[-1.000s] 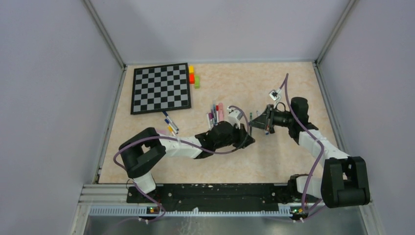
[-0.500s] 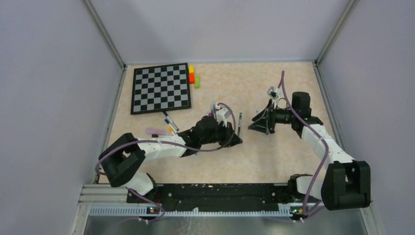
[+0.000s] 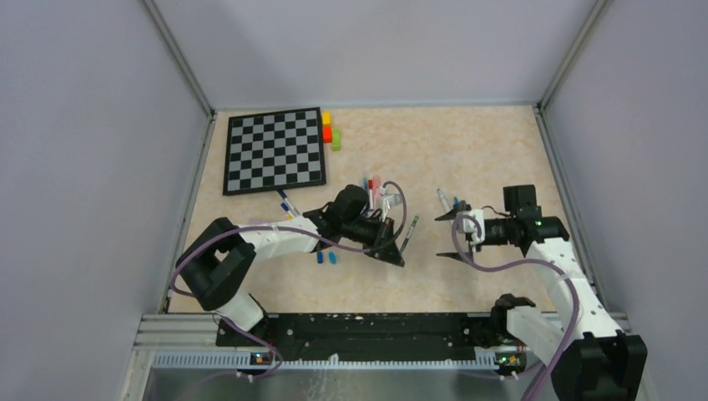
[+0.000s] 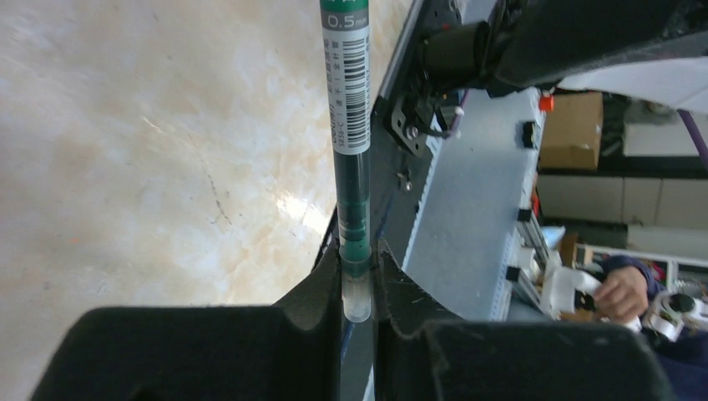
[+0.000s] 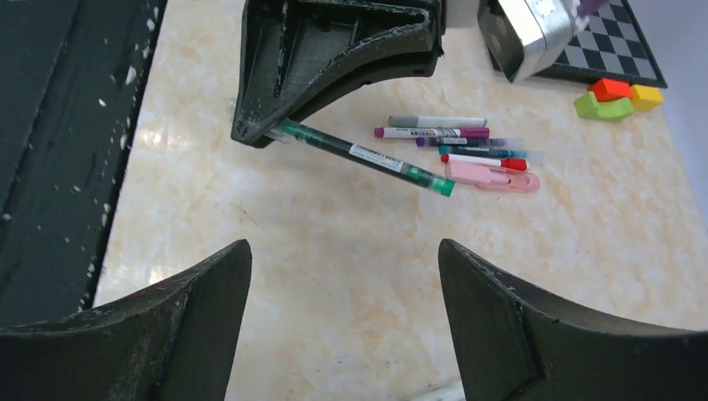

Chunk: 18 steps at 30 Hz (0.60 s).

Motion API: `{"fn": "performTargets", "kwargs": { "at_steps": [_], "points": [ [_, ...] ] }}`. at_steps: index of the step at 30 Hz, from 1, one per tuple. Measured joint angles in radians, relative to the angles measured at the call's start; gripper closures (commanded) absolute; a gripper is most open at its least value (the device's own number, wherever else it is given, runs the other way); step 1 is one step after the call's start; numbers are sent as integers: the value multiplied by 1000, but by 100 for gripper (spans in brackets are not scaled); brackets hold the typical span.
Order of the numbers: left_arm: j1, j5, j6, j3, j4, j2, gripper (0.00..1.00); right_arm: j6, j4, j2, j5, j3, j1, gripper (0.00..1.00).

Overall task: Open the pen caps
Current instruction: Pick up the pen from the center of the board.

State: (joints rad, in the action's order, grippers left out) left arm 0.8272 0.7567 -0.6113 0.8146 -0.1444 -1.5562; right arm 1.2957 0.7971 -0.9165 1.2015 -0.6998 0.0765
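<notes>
Left gripper (image 4: 357, 276): jaws narrow, pinched on the clear end of the green pen, over the middle of the worktop (image 3: 467, 150).
Right gripper (image 5: 342, 251): jaws spread wide, holding nothing, toward the right edge of the worktop, facing the left one and apart from the pen.
Green pen (image 5: 367, 157): dark green barrel with a white printed label, jutting out past the left fingertips.
Other pens (image 5: 455, 142): a loose row side by side mid-worktop, with a pink highlighter (image 5: 488, 177) alongside.
Pen caps (image 3: 326, 258): two blue ones on the worktop, just nearside of the left arm.
Chessboard (image 3: 274, 150): far left corner of the worktop; coloured blocks (image 3: 329, 130) just beside its right edge.
</notes>
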Motion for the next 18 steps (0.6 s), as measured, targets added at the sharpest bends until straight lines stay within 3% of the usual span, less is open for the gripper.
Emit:
{"fn": "performTargets", "kwargs": {
  "at_steps": [7,18],
  "points": [
    [10,127,13,73,47,-106,99,364,134,-55,-40,-22,33,29],
    [53,231,10,168,40,-236,98,518,120,-89,-259,-36,255,46]
  ]
}}
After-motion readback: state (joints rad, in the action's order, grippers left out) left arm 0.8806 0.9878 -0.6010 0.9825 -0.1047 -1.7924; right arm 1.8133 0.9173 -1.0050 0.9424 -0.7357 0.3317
